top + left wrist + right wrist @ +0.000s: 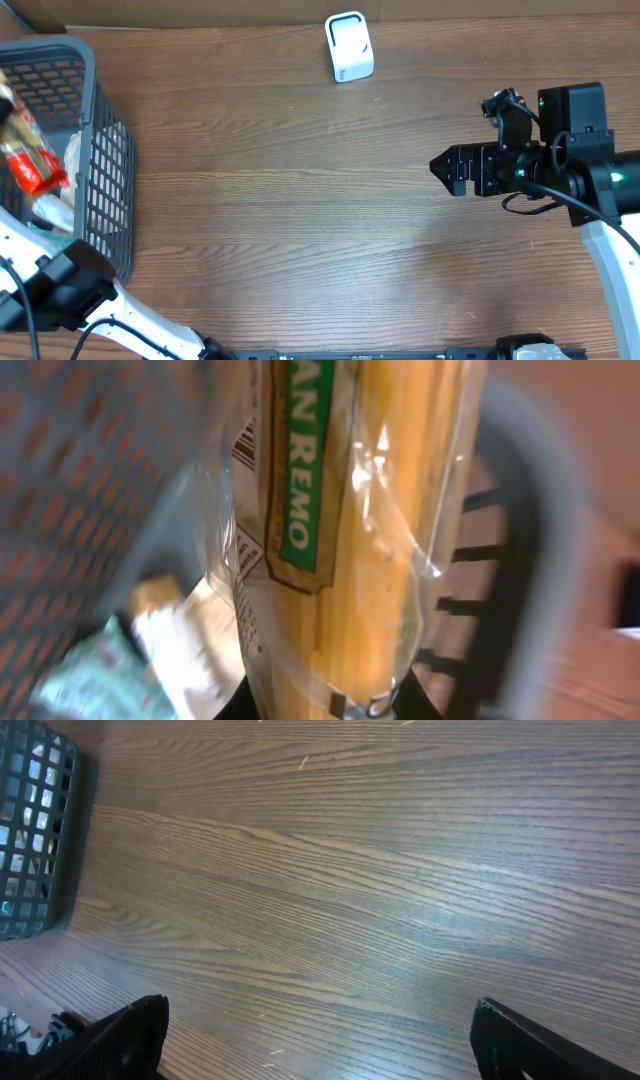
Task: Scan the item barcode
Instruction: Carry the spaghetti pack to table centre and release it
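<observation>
Clenching the spaghetti pack [385, 510] with the left end effector [365, 707] up above the basket [100, 170]. Hovering the right end effector [442, 168] wide released over the desk [280, 200].

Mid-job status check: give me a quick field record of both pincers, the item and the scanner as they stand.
left pincer: shut on clear plastic packet of yellow spaghetti, above the grey plastic mesh basket
right pincer: open, empty, hovering over brown wooden table
barcode: partly visible at the packet's left edge in the left wrist view
scanner: small white box-shaped scanner, at the table's far edge, apart from both arms
scan: not yet done
</observation>
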Motion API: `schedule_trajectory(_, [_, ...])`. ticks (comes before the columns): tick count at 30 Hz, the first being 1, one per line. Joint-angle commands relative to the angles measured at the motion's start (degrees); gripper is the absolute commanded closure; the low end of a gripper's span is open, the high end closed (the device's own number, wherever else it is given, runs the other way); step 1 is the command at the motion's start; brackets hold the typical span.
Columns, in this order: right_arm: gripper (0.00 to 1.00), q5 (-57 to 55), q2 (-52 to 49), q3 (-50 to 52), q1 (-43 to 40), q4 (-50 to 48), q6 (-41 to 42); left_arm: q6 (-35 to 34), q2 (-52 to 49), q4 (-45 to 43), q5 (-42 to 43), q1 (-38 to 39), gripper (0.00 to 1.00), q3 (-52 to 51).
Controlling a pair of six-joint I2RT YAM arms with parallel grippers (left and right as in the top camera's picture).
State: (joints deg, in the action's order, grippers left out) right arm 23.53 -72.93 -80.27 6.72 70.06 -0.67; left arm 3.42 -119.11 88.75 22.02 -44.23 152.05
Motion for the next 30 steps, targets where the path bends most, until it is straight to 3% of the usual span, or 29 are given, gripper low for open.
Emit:
schedule_trajectory(1, [0.03, -0.33, 0.15, -1.44, -0.37, -0.13, -0.90, 1.97, 4.94, 0.74, 14.69, 0.37, 0.96, 7.26])
schedule_trajectory(4, [0.03, -0.33, 0.13, -1.44, -0.37, -0.11, -0.90, 2.29, 8.55, 3.41, 18.47, 2.36, 0.96, 9.49])
schedule_trajectory(8, [0.03, -0.33, 0.13, -1.44, -0.37, -0.22, -0.87, 3.41, 11.52, 8.04, 17.38, 9.05, 0.96, 9.42])
schedule_trajectory(14, [0.03, -0.33, 0.15, -1.44, -0.37, 0.13, -0.90, -4.94, 11.87, 8.04, 2.29, 27.15, 0.96, 4.07])
schedule_trajectory(22, [0.03, -0.35, 0.13, -1.44, -0.37, 0.02, -0.90, -23.26, 11.54, 6.34, -26.86, 51.80, 0.96, -17.66])
schedule_trajectory(30, [0.03, -0.35, 0.13, -1.44, -0.37, -0.07, -0.90, -38.97, 11.43, -12.98, -34.32, 68.11, 0.96, -46.10])
